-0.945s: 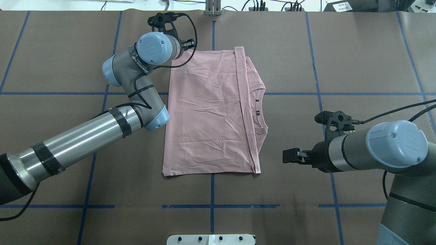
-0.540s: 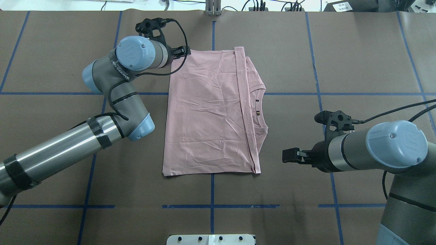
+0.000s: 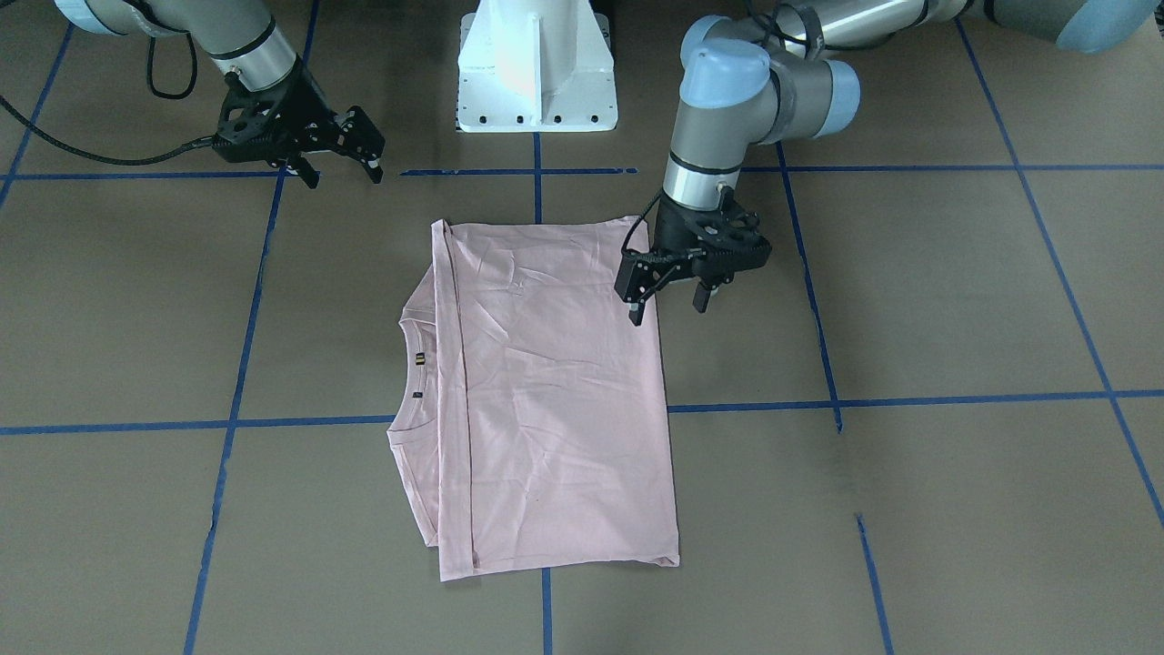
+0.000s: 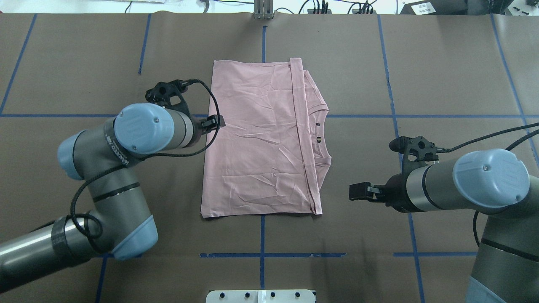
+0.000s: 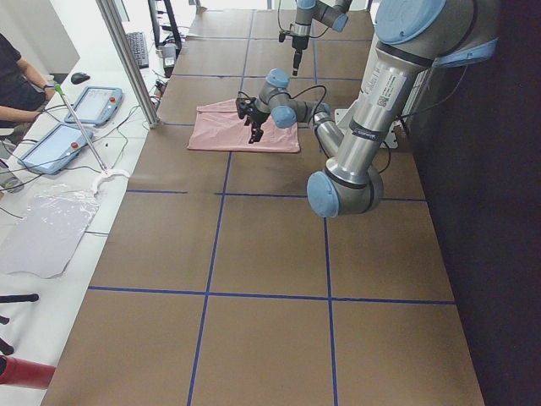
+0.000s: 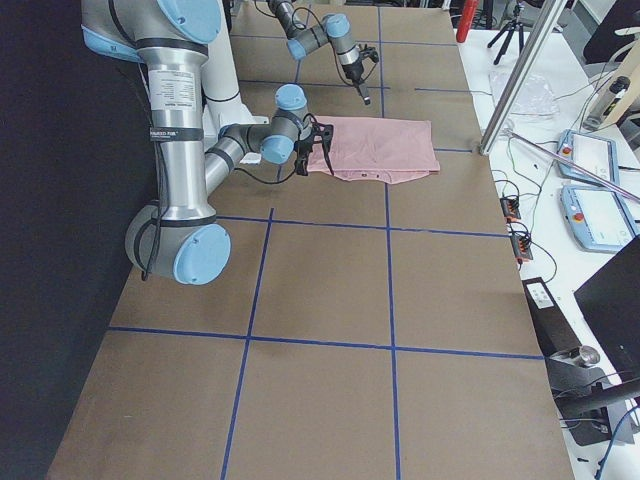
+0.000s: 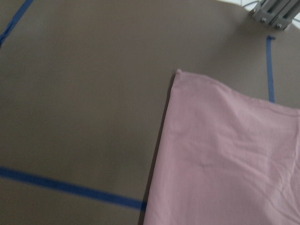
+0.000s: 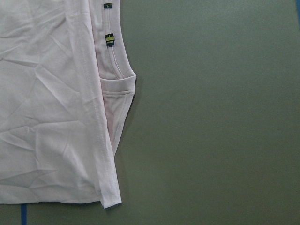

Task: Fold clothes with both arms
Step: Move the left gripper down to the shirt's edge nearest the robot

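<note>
The pale pink T-shirt (image 4: 252, 139) lies folded flat on the brown table, plain side up, with its collar and small tags (image 4: 318, 138) showing at its right edge. It also shows in the front view (image 3: 555, 391) and both wrist views (image 7: 225, 159) (image 8: 47, 117). My left gripper (image 4: 214, 123) (image 3: 668, 307) is open and empty, hovering at the middle of the shirt's left edge. My right gripper (image 4: 358, 192) (image 3: 341, 171) is open and empty, above bare table to the right of the shirt's near right corner.
Blue tape lines (image 4: 261, 255) cross the brown table. The white pedestal base (image 3: 536, 64) stands at the near edge. A metal bracket (image 4: 263, 9) and cables sit at the far edge. Tablets (image 5: 93, 103) lie on a side desk.
My left arm has pulled back from the shirt's far left corner, moving toward the robot along the shirt's left edge. The shirt and the right arm have not moved.
</note>
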